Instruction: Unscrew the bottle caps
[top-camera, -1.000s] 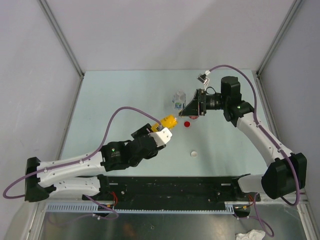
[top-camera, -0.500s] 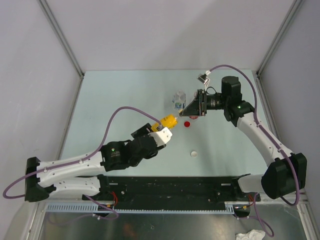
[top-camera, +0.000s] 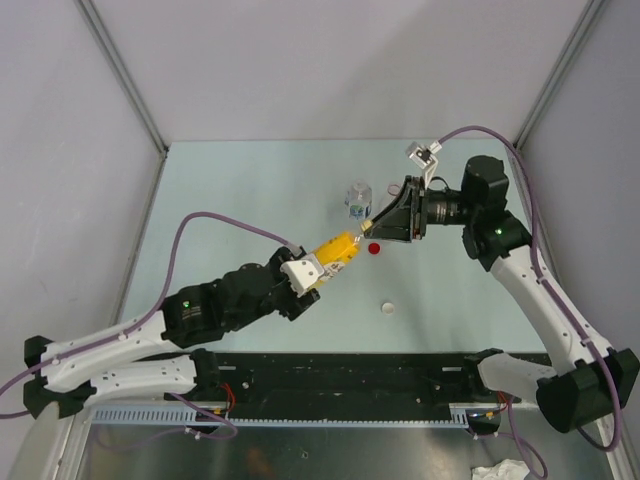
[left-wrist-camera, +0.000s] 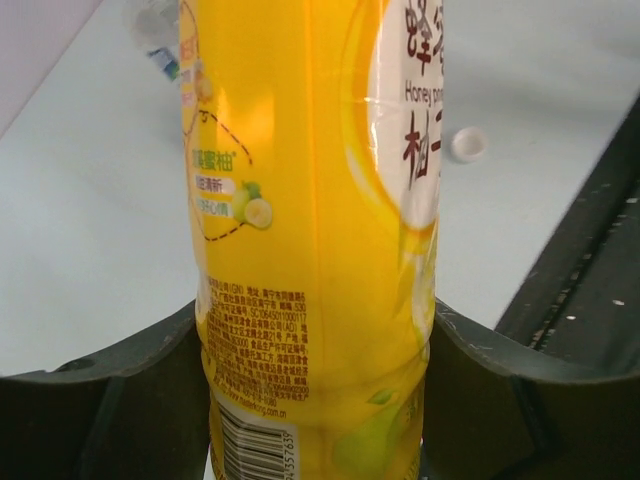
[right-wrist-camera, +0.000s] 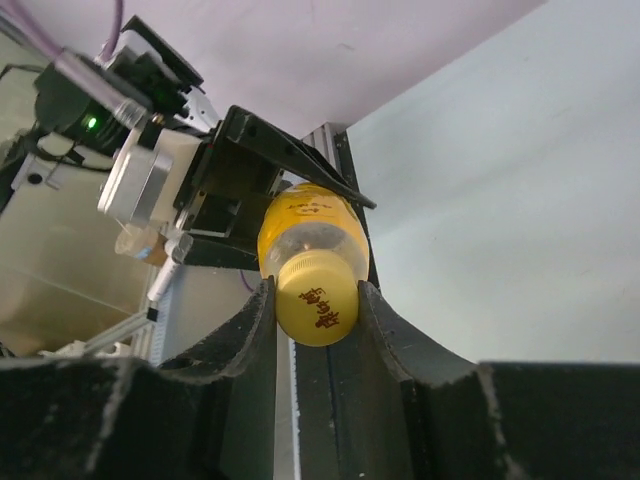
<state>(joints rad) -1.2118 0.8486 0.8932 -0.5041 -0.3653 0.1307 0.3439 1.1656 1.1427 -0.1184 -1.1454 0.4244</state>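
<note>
Yellow cap (right-wrist-camera: 318, 305) clamped in R end effector (right-wrist-camera: 315, 290); L end effector (left-wrist-camera: 315, 330) holds yellow bottle (left-wrist-camera: 300, 200) mid-body

Lab test cell: grey panel walls (top-camera: 330, 60), aluminium posts (top-camera: 122, 70), pale tabletop (top-camera: 230, 190).

bottles in view: 3 (yellow bottle (top-camera: 335, 247), clear bottle (top-camera: 357, 197), red-labelled clear bottle) | caps: 3, 1 on a bottle (yellow cap (right-wrist-camera: 315, 300)), 2 loose (red cap (top-camera: 373, 248), white cap (top-camera: 387, 308)) | arms: 2 (left arm (top-camera: 120, 345), right arm (top-camera: 535, 290))

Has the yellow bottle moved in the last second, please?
Yes. The yellow bottle has tipped rightward; its yellow cap now sits nearer the red cap, in the right hand.
</note>
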